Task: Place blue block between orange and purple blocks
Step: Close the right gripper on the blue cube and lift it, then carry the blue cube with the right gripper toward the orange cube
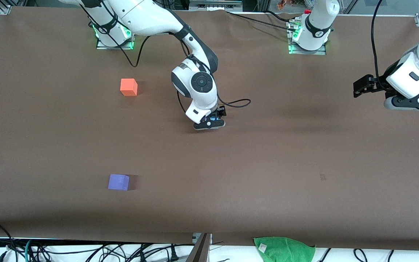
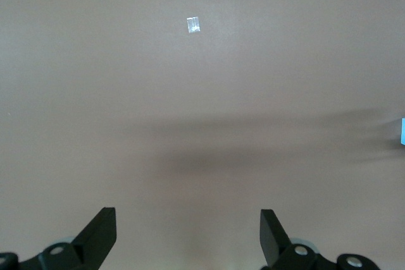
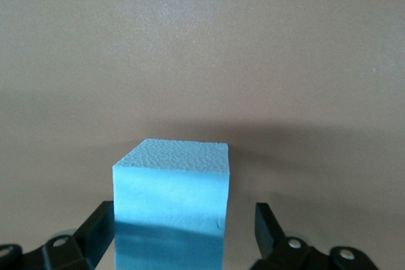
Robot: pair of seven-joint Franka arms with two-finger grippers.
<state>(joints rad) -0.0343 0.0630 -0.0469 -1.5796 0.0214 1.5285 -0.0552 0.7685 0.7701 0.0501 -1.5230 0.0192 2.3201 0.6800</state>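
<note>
The light blue block (image 3: pixel 171 200) sits on the table near its middle, mostly hidden under my right gripper in the front view (image 1: pixel 215 117). My right gripper (image 1: pixel 213 119) (image 3: pixel 185 212) is low around it, open, one finger at the block's side and a gap at the other. The orange block (image 1: pixel 128 87) lies toward the right arm's end. The purple block (image 1: pixel 118 182) lies nearer to the front camera than the orange one. My left gripper (image 1: pixel 360 87) (image 2: pixel 188 216) waits open and empty over the left arm's end; a blue sliver (image 2: pixel 402 132) shows at its view's edge.
A green cloth (image 1: pixel 284 247) lies at the table's edge nearest the front camera. A small pale mark (image 1: pixel 322 177) is on the brown table (image 1: pixel 267 163) and also shows in the left wrist view (image 2: pixel 193 24). Cables run by the arm bases.
</note>
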